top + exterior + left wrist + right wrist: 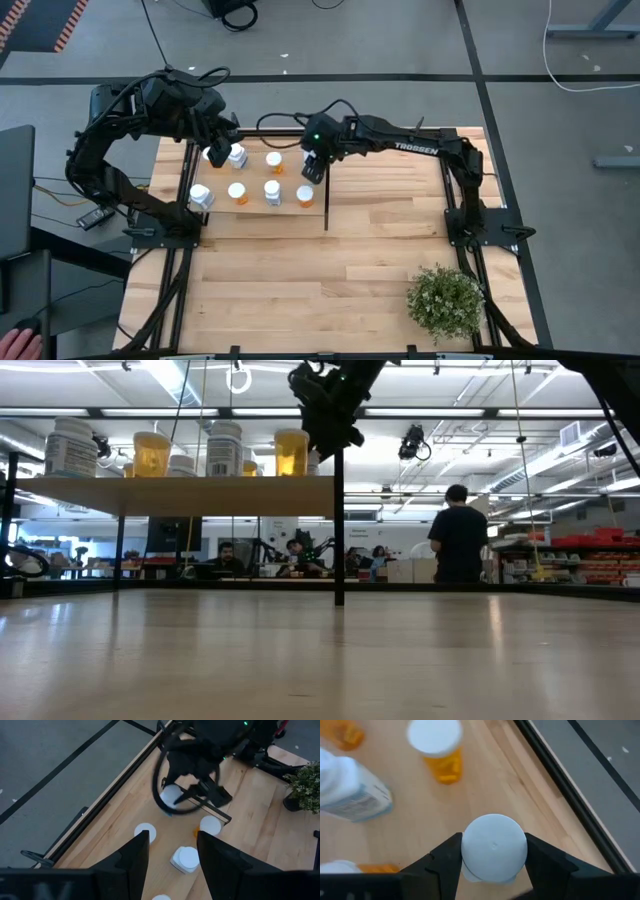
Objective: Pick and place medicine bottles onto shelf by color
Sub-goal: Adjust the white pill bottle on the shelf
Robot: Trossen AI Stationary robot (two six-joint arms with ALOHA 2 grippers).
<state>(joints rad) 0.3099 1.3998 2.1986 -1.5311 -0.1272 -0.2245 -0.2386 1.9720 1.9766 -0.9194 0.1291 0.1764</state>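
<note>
Right claw clamped on white-capped bottle over shelf near its black divider; left claw open above shelf's far end; roughly seven bottles placed, looks nearly done.

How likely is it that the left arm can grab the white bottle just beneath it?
Probably it can. The left end effector hangs open above the white bottle with nothing between them, and neighbouring bottles stand apart. The right end effector grips its own bottle farther off.
</note>
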